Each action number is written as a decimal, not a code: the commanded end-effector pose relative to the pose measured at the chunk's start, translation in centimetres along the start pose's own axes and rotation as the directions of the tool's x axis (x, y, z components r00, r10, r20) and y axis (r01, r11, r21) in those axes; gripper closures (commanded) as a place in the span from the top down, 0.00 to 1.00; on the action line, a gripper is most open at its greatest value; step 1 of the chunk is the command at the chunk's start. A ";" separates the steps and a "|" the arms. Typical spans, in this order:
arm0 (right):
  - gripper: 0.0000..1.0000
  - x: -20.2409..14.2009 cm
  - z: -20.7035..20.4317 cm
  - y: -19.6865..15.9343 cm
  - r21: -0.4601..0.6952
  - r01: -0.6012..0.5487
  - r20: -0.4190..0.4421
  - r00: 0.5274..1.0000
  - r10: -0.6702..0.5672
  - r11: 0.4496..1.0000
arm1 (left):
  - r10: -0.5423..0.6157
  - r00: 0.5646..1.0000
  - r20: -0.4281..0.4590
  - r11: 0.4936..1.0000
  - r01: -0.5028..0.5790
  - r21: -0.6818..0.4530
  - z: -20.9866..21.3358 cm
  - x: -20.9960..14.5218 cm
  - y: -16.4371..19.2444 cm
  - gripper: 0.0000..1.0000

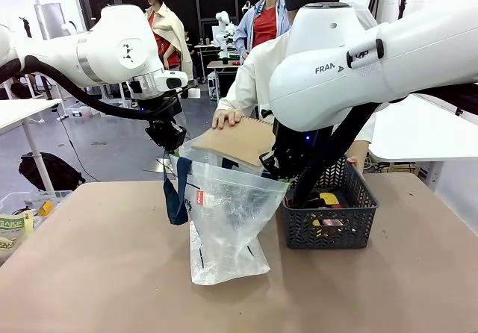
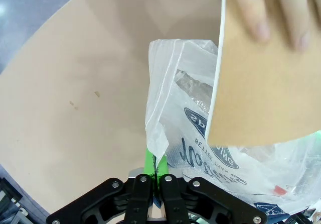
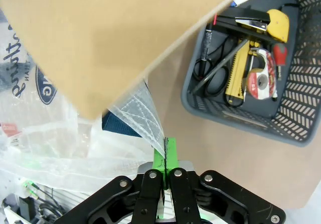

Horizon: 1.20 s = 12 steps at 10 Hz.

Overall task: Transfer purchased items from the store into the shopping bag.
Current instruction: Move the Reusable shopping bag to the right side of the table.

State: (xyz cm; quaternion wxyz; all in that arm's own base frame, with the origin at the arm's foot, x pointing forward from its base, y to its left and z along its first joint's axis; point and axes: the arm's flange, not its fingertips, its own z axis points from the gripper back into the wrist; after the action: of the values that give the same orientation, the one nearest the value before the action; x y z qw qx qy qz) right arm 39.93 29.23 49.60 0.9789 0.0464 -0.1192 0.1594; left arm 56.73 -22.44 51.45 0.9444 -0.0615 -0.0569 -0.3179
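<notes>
1. Left gripper: clenched on a fold of the bag rim, on the robot's left side of the mouth. The film was pinched flat between the green pads.

2. Right gripper: clenched on the opposite rim fold, on the basket side. The 2 grips together held the mouth open and facing upward.

3. Bag position: it stood on the table near the middle, hanging from the 2 grippers, with its base resting on the surface.

4. Basket position: it stood just beside the bag on the robot's right. The goods lay inside it, yellow, red and black pieces packed side by side.

5. Governing relation: a brown board lay tilted over the bag mouth, between the 2 grippers. Its long axis ran from the far side of the table down toward the mouth. The person's hand pressed on its upper end. Whether its lower edge had entered the bag could not be determined.

6. Assessment: both grippers were occupied with the rim, so neither was free to pick from the basket. The right gripper was the nearer one to the basket. The person's hand was the nearest free effector to the mouth.
</notes>
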 end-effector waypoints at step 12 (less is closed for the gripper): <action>0.00 -0.1 0.1 -0.1 0.002 0.006 0.005 1.000 -0.006 1.000 | 0.012 1.000 0.005 1.000 -0.012 0.005 0.1 -0.3 0.0 0.00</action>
State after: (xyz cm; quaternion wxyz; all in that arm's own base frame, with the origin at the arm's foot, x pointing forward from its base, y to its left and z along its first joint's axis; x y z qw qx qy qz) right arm 39.93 29.24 49.60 0.9789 0.0464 -0.1192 0.1595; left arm 56.73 -22.44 51.46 0.9444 -0.0614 -0.0569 -0.3179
